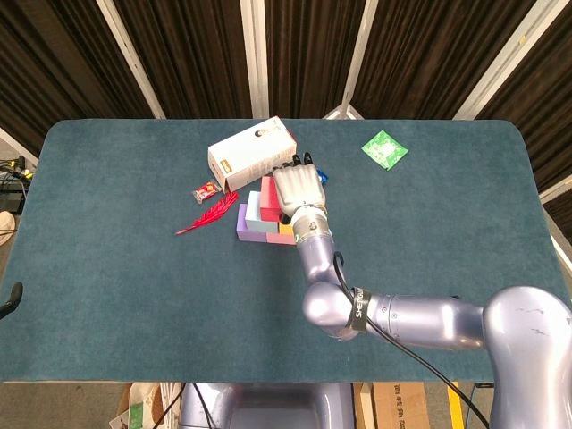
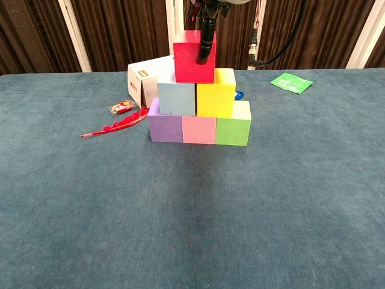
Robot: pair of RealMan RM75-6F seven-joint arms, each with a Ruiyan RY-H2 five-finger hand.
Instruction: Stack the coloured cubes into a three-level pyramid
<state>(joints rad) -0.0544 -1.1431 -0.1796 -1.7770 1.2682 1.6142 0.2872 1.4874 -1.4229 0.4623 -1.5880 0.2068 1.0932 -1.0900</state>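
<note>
A pyramid of cubes stands mid-table. Its bottom row is purple (image 2: 165,128), pink (image 2: 199,130) and green (image 2: 233,130). On them sit a light blue cube (image 2: 176,99) and a yellow cube (image 2: 216,93). The red cube (image 2: 186,60) sits on top, across those two. My right hand (image 1: 298,189) hangs over the stack from above and grips the red cube (image 1: 267,198), with one finger (image 2: 206,43) lying down its front face. In the head view the hand hides the right part of the pyramid. Of my left hand only a black fingertip shows, at the head view's left edge.
A white carton (image 1: 251,154) stands just behind the pyramid on the left. A red feather (image 1: 207,217) and a small wrapped sweet (image 1: 206,189) lie left of it. A green packet (image 1: 385,149) lies far right. A small blue thing (image 2: 239,94) peeks out behind the yellow cube.
</note>
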